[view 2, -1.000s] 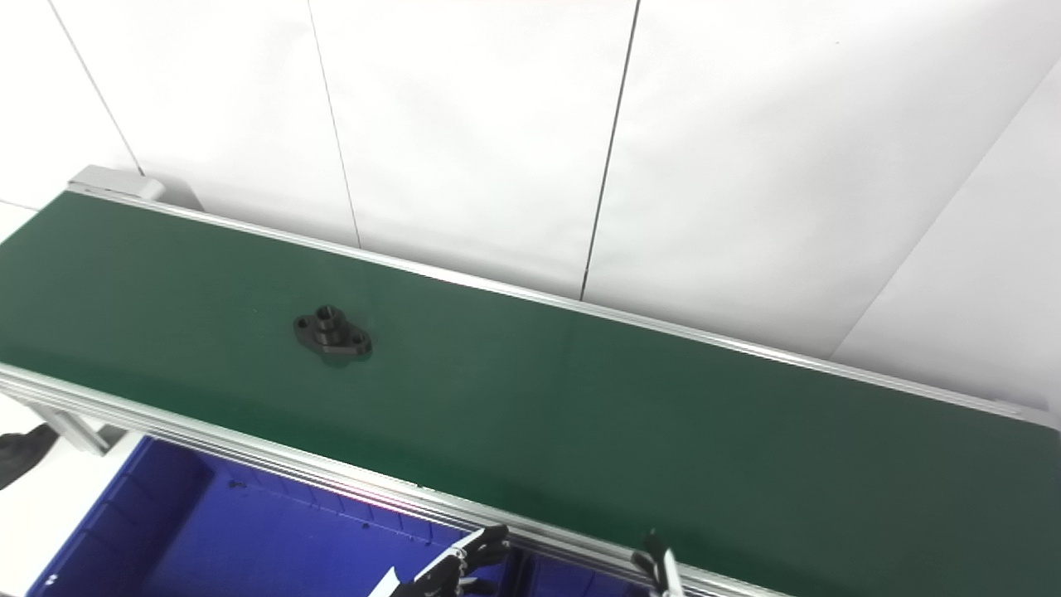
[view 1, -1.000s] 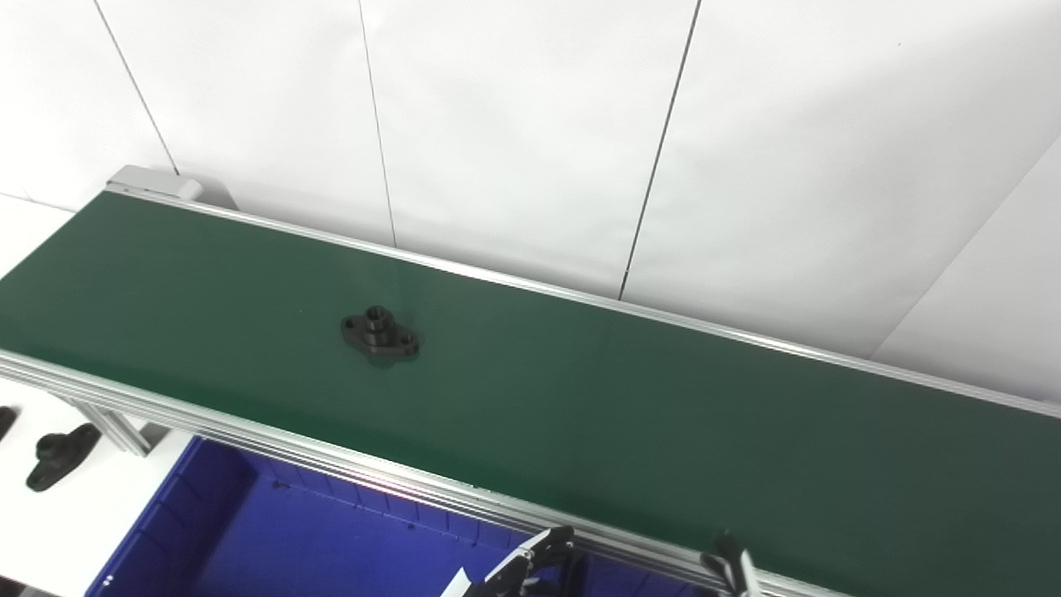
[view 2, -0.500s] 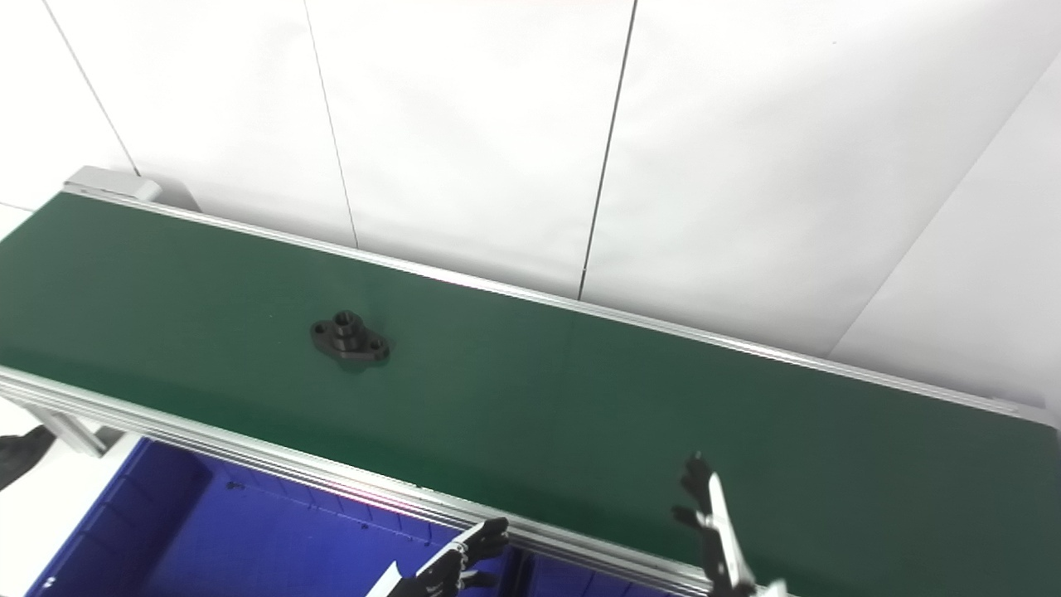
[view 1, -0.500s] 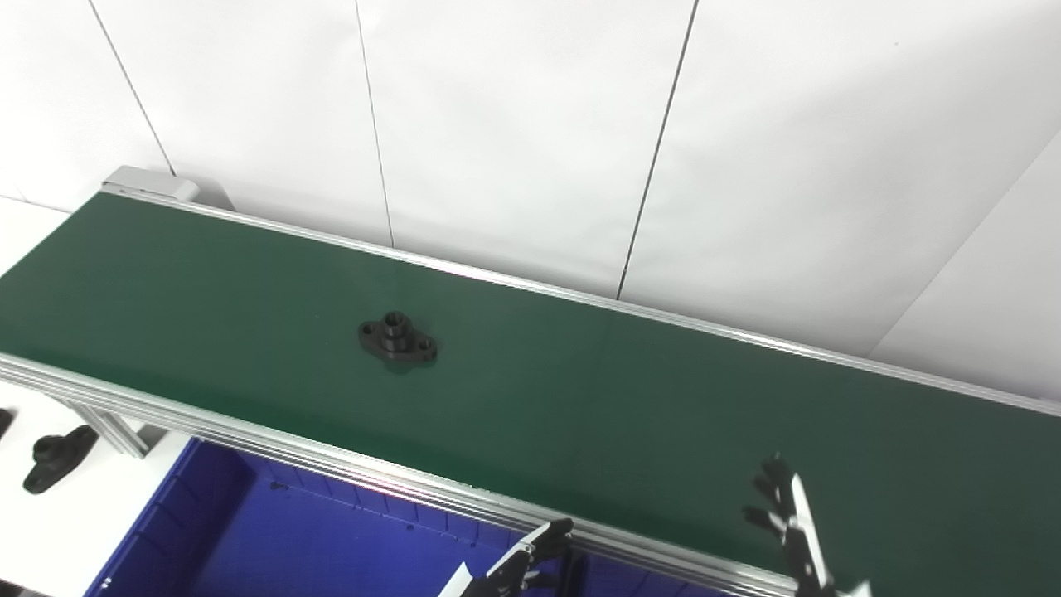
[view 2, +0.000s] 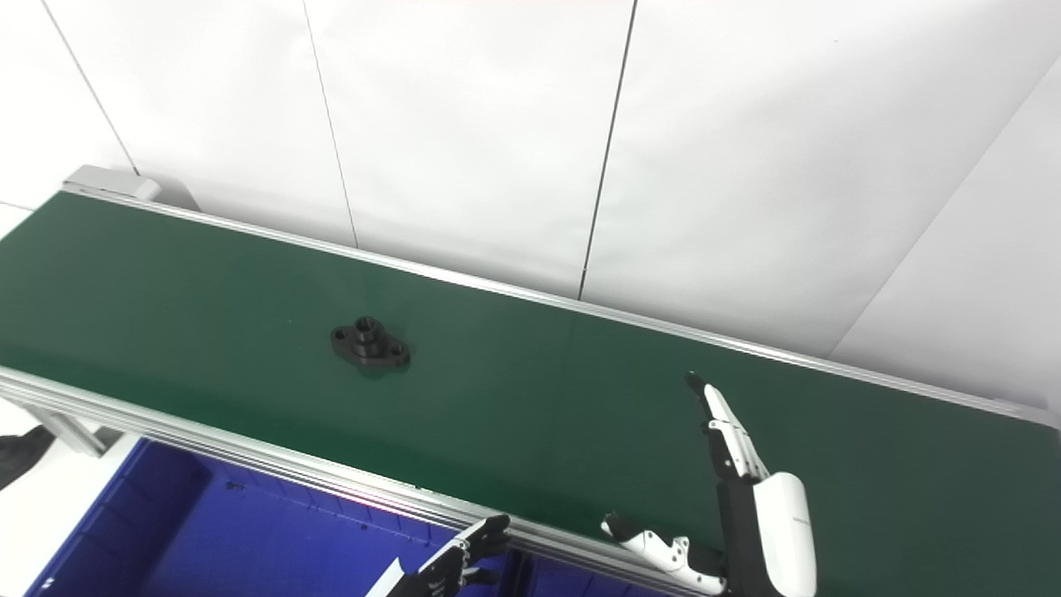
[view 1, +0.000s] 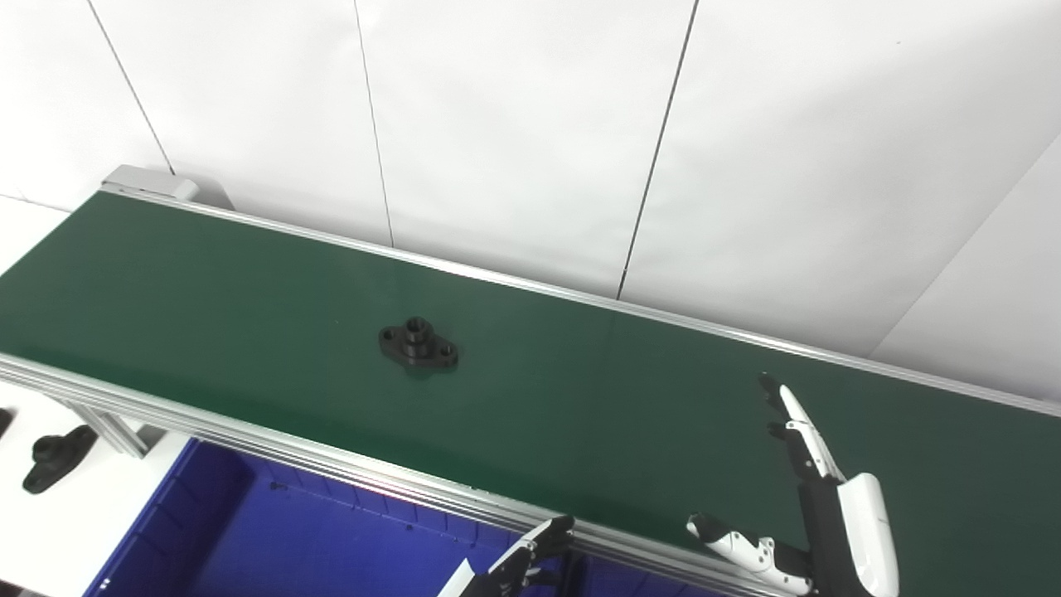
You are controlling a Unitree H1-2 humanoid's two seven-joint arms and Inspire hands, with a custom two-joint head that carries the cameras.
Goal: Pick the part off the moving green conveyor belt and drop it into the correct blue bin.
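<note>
Nearest, at six o'clock, the left robot hand (view 1: pixel 518 568) peeks in over the blue bin (view 1: pixel 249 539); only its fingertips show, so I cannot tell whether it is spread. What shows of the bin looks empty. At five o'clock the right robot hand (view 1: pixel 816 514) hangs spread over the green conveyor belt (view 1: pixel 580 406), holding nothing. The black part (view 1: pixel 419 346) lies a little left of centre, well apart. This looks like the approach step; next, the right robot hand must meet the part and close on it.

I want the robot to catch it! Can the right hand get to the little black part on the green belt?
Probably yes. The right hand is open above the green belt, and only bare belt lies between it and the black part. They are still well apart.
</note>
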